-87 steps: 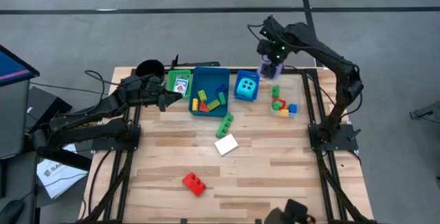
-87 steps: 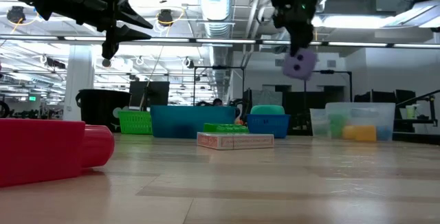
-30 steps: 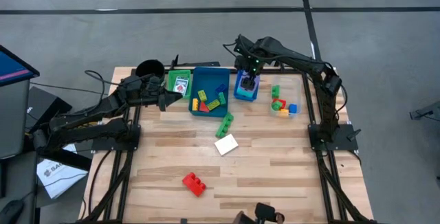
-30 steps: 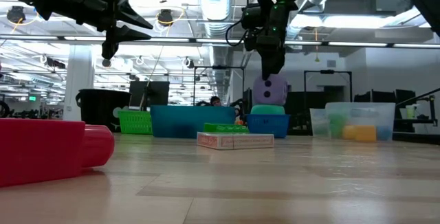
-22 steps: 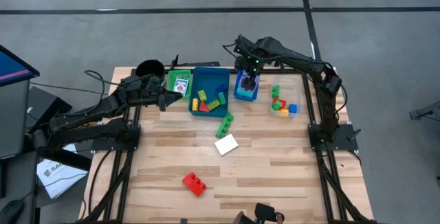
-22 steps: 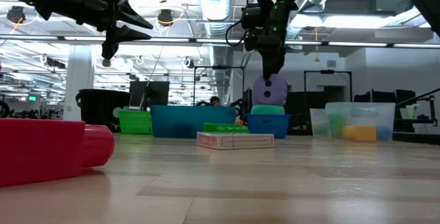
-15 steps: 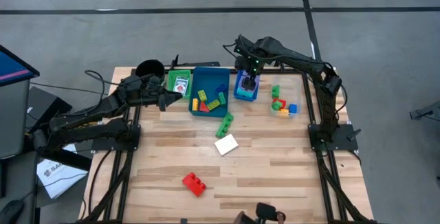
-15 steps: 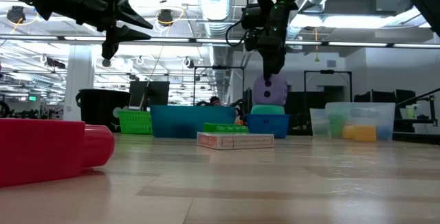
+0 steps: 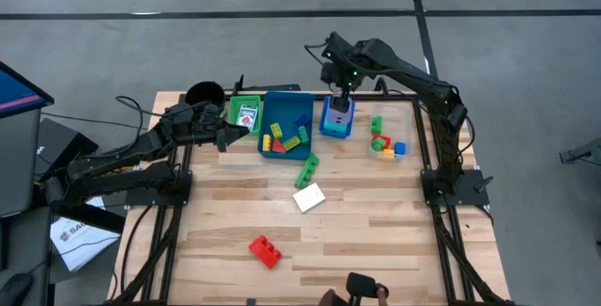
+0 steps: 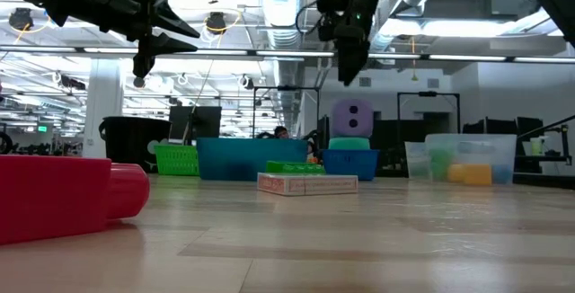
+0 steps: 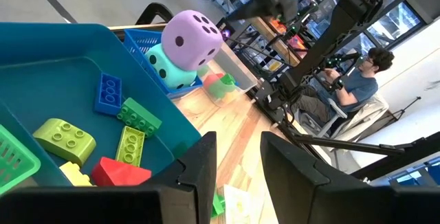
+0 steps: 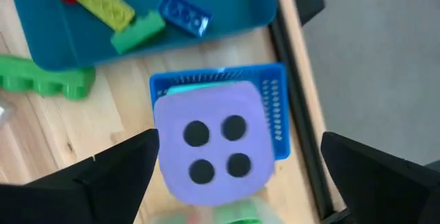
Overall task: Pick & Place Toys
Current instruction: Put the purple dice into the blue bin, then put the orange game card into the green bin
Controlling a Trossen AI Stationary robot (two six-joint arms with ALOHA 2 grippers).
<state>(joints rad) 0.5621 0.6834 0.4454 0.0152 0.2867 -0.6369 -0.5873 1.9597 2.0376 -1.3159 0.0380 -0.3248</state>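
Right gripper (image 9: 339, 83) hangs above the small blue basket (image 9: 324, 128) near the table's far edge, fingers (image 12: 117, 172) spread apart, holding nothing. Purple dice (image 9: 338, 111) sits free on top of the teal dice (image 11: 167, 71) in that basket; the low view shows a clear gap between the purple dice (image 10: 352, 119) and the fingers overhead. Left gripper (image 9: 237, 133) waits near the far-left corner beside the green basket (image 9: 233, 116), fingers (image 11: 203, 165) apart and empty. Teal tray (image 9: 266, 148) holds several bricks (image 9: 291, 139). Clear tray (image 9: 394, 152) towards the far-right corner holds more bricks. On the bare table (image 9: 376, 231): green brick (image 9: 307, 169), white card (image 9: 309, 197), red brick (image 9: 265, 250) nearer the front edge.
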